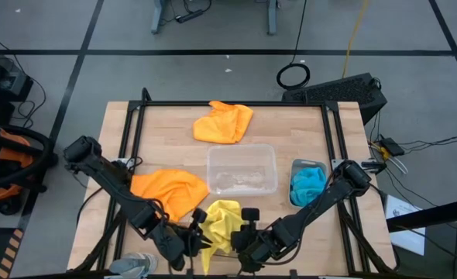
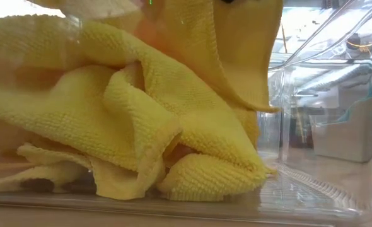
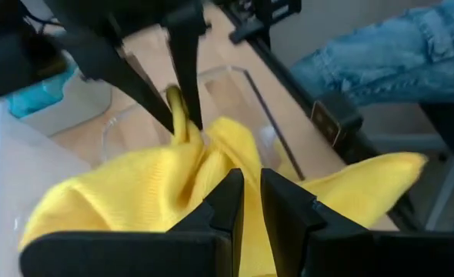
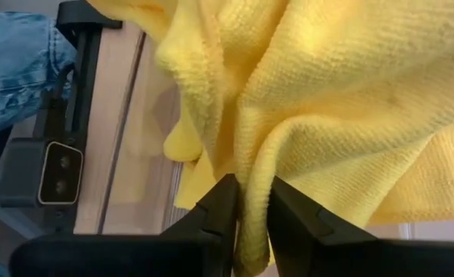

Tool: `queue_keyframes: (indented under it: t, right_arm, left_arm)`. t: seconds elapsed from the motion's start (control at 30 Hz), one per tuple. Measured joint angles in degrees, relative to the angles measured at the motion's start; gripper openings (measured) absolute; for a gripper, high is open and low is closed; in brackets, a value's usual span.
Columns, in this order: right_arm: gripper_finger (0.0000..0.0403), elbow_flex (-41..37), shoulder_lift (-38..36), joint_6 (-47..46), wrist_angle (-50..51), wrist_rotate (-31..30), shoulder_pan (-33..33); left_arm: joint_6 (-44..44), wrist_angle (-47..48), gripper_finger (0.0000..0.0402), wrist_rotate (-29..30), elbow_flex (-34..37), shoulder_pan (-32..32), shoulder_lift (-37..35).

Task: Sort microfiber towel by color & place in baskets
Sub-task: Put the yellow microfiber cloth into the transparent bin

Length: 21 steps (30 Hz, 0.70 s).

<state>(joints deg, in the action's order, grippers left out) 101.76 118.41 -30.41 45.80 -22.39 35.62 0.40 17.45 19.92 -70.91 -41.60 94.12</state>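
A yellow microfiber towel (image 1: pixel 222 221) hangs bunched between my two grippers at the table's near edge. Its lower folds (image 2: pixel 192 180) rest on the floor of a clear basket (image 2: pixel 312 94). My left gripper (image 1: pixel 201 236) is at the towel's left side and my right gripper (image 1: pixel 245 232) at its right. Both are nearly shut, with yellow cloth at the fingers. Another orange towel (image 1: pixel 169 190) lies at the left. A further orange one (image 1: pixel 222 122) lies at the far middle. A blue towel (image 1: pixel 307 184) sits in the narrow greyish basket (image 1: pixel 298 167). My left gripper has yellow cloth (image 3: pixel 211 165) at its narrow finger gap and slants down at it. Its own fingers (image 3: pixel 231 196) hide the place of contact, so which part it has cannot be told. My right gripper pinches a raised fold of the yellow towel (image 4: pixel 246 165) between its two fingers (image 3: pixel 182 92), slanting down from above. The cloth is bunched in several layers and hangs slack below them into the basket.
An empty clear basket (image 1: pixel 242 169) stands at the table's middle. A person in blue jeans (image 3: pixel 396 54) stands close to the table's near edge. A black frame rail (image 1: pixel 135 132) runs along the table's left and right sides.
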Motion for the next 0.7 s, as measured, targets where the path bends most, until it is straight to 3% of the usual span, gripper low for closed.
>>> queue_keyframes:
  t: [0.2, 0.43, 0.6, 0.7]
  right_arm:
    - [0.0061, 3.1, 0.0, 0.2, 1.0, 0.4, 0.1]
    - [0.0061, 7.5, 0.0, -0.3, 3.0, 6.4, 2.1]
    - [0.0061, 9.7, 0.0, 0.8, 4.1, 5.8, 3.6]
    - [0.0061, 10.5, 0.0, 2.9, 4.4, 2.6, 3.6]
  left_arm:
    - [1.4, 0.1, 0.0054, 0.0, 0.0, 1.9, 3.4]
    - [1.4, 0.0, 0.0054, -0.4, 0.0, 5.5, 5.8]
    - [-0.8, -0.8, 0.0054, -0.9, 0.0, 7.3, 5.9]
    - [-1.3, -0.8, 0.0054, -5.6, 0.0, 8.0, 5.9]
